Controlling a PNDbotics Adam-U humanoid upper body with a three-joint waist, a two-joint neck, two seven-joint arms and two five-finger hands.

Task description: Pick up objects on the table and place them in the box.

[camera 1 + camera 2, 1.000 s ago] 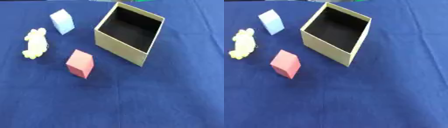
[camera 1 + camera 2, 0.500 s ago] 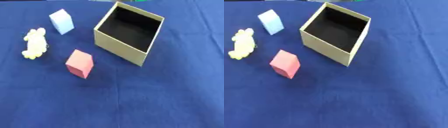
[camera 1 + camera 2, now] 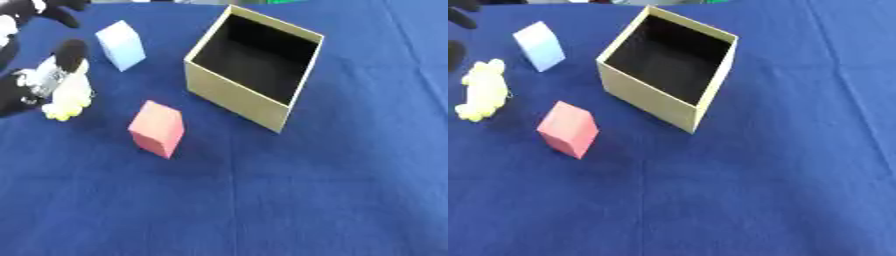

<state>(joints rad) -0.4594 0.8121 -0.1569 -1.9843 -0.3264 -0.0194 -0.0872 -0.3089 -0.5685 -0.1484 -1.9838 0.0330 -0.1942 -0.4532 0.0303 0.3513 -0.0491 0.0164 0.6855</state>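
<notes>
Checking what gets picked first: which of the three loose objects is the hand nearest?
The yellow toy, far left; the left hand is still well above it, unlike both blocks.

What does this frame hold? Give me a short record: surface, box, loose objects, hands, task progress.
surface: blue cloth
box: tan box, open top, nothing seen inside
loose objects: pink block nearest the box; light blue block farther back; yellow toy at the left
left hand: at the left edge, over the yellow toy; fingers unclear
right hand: not in view
task progress: all three objects outside the box
</notes>
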